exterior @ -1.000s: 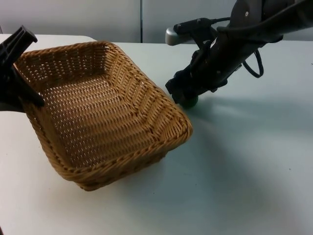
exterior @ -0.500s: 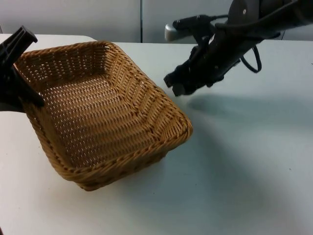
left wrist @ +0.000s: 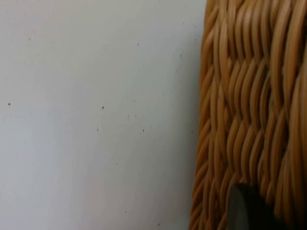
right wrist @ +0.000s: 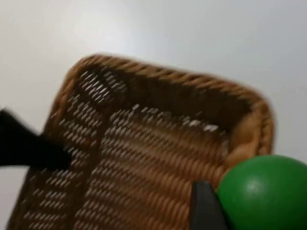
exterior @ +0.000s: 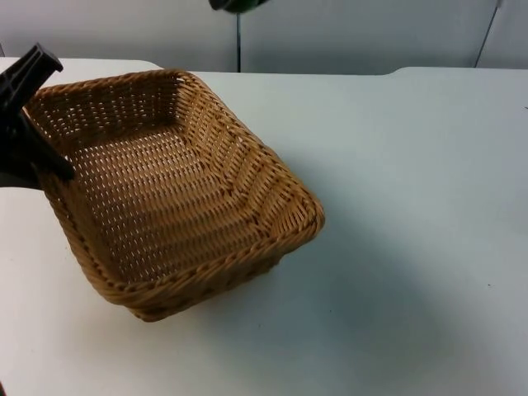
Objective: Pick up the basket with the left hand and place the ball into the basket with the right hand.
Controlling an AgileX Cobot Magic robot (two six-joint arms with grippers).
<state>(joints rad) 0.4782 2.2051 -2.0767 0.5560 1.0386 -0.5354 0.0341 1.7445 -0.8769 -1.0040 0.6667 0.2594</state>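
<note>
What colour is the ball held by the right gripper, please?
Green; the ball shows best in the right wrist view.

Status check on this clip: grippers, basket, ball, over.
Left gripper shut on basket rim, basket tilted. Right gripper high above the basket, holding green ball. Basket inside bare, nothing in the way.

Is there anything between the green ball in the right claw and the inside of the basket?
Nothing visible. The right claw holds the green ball above the basket, whose woven bottom lies bare below. The left claw grips the basket's rim at the left side, outside the drop path.
</note>
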